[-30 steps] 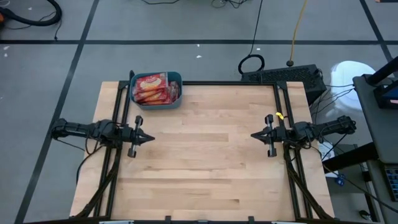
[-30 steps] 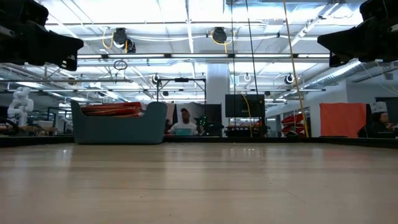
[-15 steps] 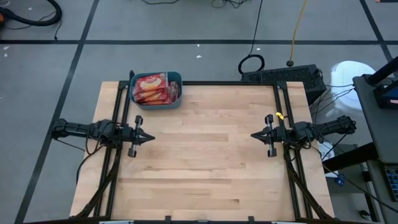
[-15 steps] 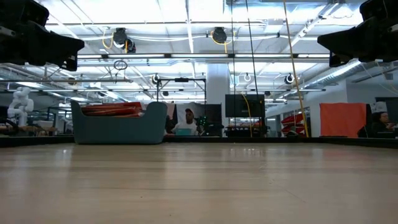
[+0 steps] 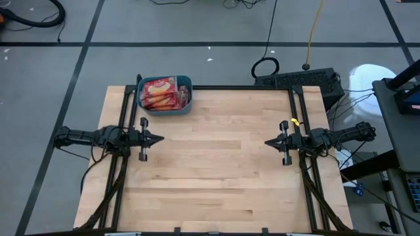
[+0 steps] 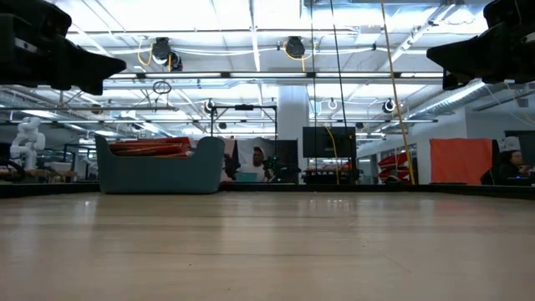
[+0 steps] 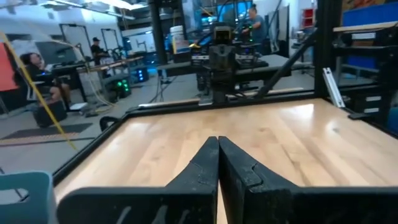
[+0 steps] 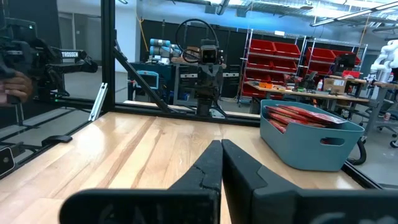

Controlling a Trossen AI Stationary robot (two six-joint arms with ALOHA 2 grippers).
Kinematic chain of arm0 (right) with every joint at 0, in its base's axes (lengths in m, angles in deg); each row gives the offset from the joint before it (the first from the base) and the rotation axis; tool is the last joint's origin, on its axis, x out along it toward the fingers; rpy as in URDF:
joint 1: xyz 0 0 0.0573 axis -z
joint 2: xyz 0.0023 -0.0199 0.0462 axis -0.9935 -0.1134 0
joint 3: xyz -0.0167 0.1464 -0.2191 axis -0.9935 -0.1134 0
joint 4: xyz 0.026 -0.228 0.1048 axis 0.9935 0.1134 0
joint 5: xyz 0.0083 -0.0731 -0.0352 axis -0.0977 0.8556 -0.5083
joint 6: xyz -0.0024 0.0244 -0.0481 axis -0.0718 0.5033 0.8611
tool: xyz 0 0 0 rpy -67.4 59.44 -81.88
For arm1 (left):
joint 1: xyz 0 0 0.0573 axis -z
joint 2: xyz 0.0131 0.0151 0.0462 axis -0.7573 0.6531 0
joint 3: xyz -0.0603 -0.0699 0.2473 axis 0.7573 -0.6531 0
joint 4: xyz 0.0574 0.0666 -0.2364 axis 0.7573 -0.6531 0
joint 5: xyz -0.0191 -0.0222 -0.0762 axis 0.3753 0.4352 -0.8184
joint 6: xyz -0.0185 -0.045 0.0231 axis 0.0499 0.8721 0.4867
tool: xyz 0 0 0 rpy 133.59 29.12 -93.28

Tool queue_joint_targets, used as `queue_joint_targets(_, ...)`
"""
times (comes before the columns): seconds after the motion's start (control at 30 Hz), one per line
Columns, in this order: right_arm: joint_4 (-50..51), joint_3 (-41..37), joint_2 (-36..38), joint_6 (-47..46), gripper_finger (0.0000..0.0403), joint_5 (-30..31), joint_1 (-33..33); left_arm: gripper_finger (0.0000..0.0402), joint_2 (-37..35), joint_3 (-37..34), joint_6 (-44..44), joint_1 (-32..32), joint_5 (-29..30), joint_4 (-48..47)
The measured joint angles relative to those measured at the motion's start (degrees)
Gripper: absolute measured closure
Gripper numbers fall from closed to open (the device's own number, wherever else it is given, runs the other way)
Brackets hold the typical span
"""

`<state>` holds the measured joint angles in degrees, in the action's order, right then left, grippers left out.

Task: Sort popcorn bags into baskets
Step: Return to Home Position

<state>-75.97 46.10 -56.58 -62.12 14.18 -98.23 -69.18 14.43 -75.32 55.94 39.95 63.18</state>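
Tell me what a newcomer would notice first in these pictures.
The blue bin at the far left corner of the wooden table, heaped with red popcorn bags, draws the eye first. Next come two dark claws pointing at each other across the table: the left claw near the left edge and the right claw near the right edge, both shut and holding nothing.

The table (image 5: 216,170) is smooth pale wood in strips, with a soft sheen. At the table's far left corner, the teal basket (image 8: 301,152) looks smooth matt plastic; the popcorn bags (image 5: 159,96) in it look glossy.
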Motion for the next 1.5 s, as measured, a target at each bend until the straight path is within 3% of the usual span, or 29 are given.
queue_joint_targets(0.3,0.0,0.0,0.0,-0.01,0.0403,0.01,0.01,0.0392,0.0,0.02,5.12,-0.63,-1.45,-0.09)
queue_joint_targets(1.5,0.0,0.0,0.01,-0.01,0.0403,0.0,0.02,0.0389,0.0,0.0,4.2,-0.61,-1.78,0.02)
